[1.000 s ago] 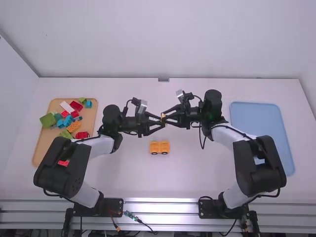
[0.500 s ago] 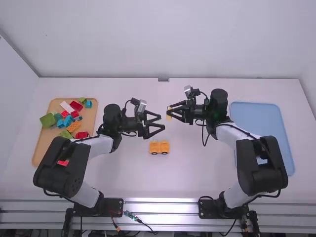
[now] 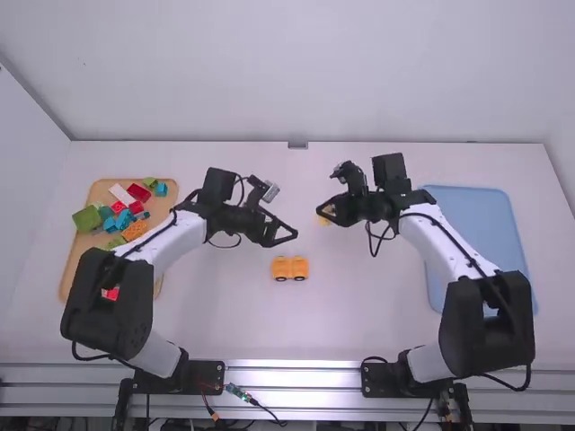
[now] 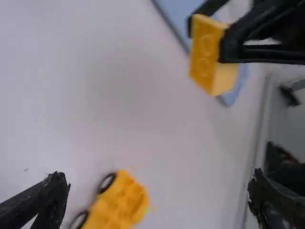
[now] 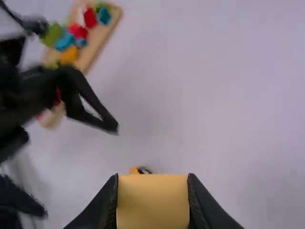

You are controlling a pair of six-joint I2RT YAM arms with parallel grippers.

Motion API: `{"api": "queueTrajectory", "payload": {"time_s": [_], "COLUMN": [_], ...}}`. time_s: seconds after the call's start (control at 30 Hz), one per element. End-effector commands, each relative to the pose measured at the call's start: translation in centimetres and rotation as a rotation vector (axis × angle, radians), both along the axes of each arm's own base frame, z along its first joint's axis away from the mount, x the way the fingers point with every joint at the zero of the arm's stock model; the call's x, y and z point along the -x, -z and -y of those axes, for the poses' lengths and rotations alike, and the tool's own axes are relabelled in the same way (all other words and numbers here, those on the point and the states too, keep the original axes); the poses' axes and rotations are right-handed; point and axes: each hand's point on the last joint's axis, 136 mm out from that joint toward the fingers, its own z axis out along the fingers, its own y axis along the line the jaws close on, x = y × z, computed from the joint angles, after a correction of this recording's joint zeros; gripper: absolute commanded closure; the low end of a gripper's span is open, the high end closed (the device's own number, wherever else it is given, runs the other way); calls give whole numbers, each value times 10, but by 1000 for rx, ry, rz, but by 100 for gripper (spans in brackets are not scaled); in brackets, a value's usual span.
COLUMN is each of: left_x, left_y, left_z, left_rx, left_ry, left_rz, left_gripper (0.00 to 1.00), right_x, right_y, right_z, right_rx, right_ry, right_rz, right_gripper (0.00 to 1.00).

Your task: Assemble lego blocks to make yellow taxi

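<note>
Pinching yellow block (image 5: 152,202), right fingers (image 3: 339,203) point inward; left fingers (image 3: 289,234) spread wide, probably tilted down.

No readable text, labels, brands, numbers or signs — none (checked all views) — could be read.

Yellow block (image 5: 152,202) aloft, wheeled base (image 3: 290,268) on table (image 3: 359,314)

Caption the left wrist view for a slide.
Right black two-finger gripper holds a boxy yellow plastic block above the white table, where a yellow wheeled plastic base rests; left gripper open.
</note>
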Motion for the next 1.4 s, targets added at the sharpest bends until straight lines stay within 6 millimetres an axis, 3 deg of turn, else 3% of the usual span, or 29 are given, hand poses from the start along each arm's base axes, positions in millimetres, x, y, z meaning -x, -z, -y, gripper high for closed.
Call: {"api": "queueTrajectory", "payload": {"time_s": [0.0,0.2,0.33,0.47,0.63,0.73,1.0,1.07,1.1,1.2,1.37], "left_x": [-28,-55,-60,-78,-105,-112,-113,-111,-111,-111,-111], "left_y": [-14,-18,-19,-28,-49,-57,-57,-55,-55,-55,-55], "left_z": [-24,-59,-73,-93,-116,-119,-120,-117,-117,-116,-117], "left_rx": [-225,-470,-505,-488,-386,-342,-326,-328,-328,-315,-303], "left_ry": [2,-25,5,-103,-337,-403,-425,-415,-415,-430,-447], "left_rz": [243,379,436,443,403,390,374,366,365,347,329], "left_gripper": [1,1,1,1,1,1,1,1,1,1,1], "right_x": [-14,5,20,34,28,34,42,50,51,68,79], "right_y": [-12,7,24,43,59,71,106,114,114,122,133], "right_z": [18,23,31,33,31,35,50,55,55,66,59], "right_rx": [270,559,674,711,640,621,602,545,541,450,302], "right_ry": [-25,-97,-131,-117,165,316,741,938,952,1283,1473], "right_rz": [185,144,67,-53,-231,-335,-433,-536,-543,-736,-940], "right_gripper": [100,100,100,100,100,100,100,100,100,100,100]}}
